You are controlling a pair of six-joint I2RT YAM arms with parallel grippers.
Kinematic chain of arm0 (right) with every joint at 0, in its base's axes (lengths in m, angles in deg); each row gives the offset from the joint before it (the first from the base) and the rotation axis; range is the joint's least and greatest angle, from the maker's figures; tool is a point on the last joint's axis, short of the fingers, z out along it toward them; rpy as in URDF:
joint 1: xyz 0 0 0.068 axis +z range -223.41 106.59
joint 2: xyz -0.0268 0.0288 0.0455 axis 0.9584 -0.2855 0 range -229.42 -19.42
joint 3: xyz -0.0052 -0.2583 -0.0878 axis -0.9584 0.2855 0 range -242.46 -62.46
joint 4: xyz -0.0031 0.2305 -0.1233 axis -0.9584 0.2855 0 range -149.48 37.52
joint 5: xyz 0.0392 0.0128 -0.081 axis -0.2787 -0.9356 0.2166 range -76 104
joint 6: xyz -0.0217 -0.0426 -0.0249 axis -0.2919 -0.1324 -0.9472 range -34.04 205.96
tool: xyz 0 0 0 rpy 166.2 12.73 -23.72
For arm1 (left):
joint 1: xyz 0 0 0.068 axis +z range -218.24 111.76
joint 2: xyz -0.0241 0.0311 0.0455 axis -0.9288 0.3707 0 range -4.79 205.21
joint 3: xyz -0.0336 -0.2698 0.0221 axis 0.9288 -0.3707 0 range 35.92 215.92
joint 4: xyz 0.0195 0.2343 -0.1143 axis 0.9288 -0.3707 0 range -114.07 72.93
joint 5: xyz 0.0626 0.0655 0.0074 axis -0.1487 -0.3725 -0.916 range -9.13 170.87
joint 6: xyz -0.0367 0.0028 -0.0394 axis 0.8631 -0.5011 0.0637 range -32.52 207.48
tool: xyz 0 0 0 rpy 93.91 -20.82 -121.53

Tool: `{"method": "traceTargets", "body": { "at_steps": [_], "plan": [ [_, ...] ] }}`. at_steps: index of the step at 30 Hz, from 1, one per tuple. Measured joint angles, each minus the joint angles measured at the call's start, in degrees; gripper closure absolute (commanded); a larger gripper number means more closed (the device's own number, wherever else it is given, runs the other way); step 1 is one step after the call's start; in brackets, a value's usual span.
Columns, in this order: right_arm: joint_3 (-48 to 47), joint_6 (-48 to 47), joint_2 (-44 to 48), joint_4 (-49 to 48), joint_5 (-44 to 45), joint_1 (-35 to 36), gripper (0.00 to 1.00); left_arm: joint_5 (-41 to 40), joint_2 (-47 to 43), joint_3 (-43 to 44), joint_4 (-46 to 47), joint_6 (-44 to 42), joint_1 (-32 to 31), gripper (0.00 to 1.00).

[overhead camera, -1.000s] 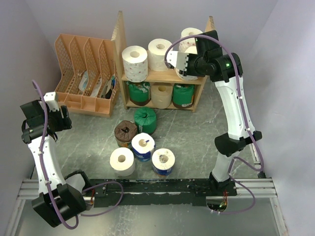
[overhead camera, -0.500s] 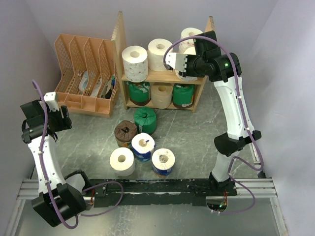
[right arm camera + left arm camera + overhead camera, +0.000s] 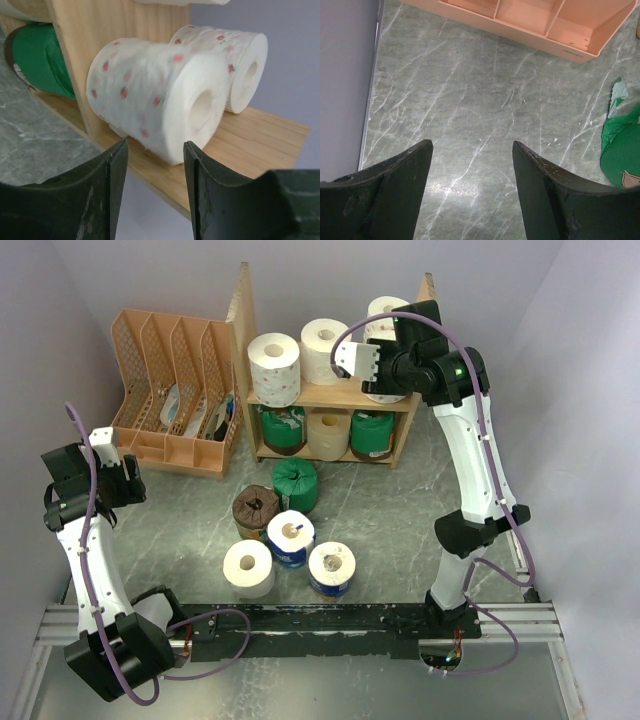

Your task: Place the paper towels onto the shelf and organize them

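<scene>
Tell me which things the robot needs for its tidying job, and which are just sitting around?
For the job:
- shelf
- green roll
- brown roll
- white roll
- two blue-wrapped rolls
- spotted roll, on the shelf

Just lying about:
- peach file organizer

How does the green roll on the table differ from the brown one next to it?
The green roll has a bright green wrap; the brown roll has a dark brown one. The green roll sits closer to the shelf; the brown roll sits further from it, to the left. Both are wrapped and stand on end on the table.
</scene>
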Motion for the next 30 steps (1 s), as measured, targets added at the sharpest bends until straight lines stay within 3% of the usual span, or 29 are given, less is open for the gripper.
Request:
{"method": "traceTargets", "body": {
  "at_steps": [9, 11, 14, 15, 19, 22, 25, 30],
  "plan": [
    [0.0, -0.2, 0.0, -2.3, 0.5, 0.3, 0.45, 0.0, 0.2, 0.0, 0.0, 0.0, 0.0, 0.23],
    [0.1, -0.2, 0.2, -3.3, 0.7, 0.6, 0.36, 0.0, 0.2, 0.0, 0.0, 0.0, 0.0, 0.23],
    [3.3, 0.7, 2.5, -7.3, 2.1, 2.5, 0.02, 0.0, 0.2, 0.0, 0.0, 0.0, 0.0, 0.19],
    [5.0, 1.5, 3.7, -8.6, 2.7, 3.7, 0.01, 0.0, 0.2, 0.0, 0.0, 0.0, 0.0, 0.19],
    [16.4, 4.5, 12.2, -16.2, 4.6, 15.1, 0.00, -0.1, 0.2, 0.0, 0.0, 0.0, 0.0, 0.18],
    [15.5, 8.9, 14.6, -15.8, 1.1, 22.2, 0.00, -0.1, 0.2, 0.0, 0.0, 0.0, 0.0, 0.18],
    [15.9, 13.2, 16.8, -15.8, -2.2, 22.5, 0.00, -0.2, 0.2, 0.0, 0.0, 0.1, 0.0, 0.19],
    [29.0, 17.7, 20.3, -15.4, -4.5, 22.8, 0.00, -0.9, 0.3, 0.0, 0.0, 0.1, 0.0, 0.18]
  ]
}}
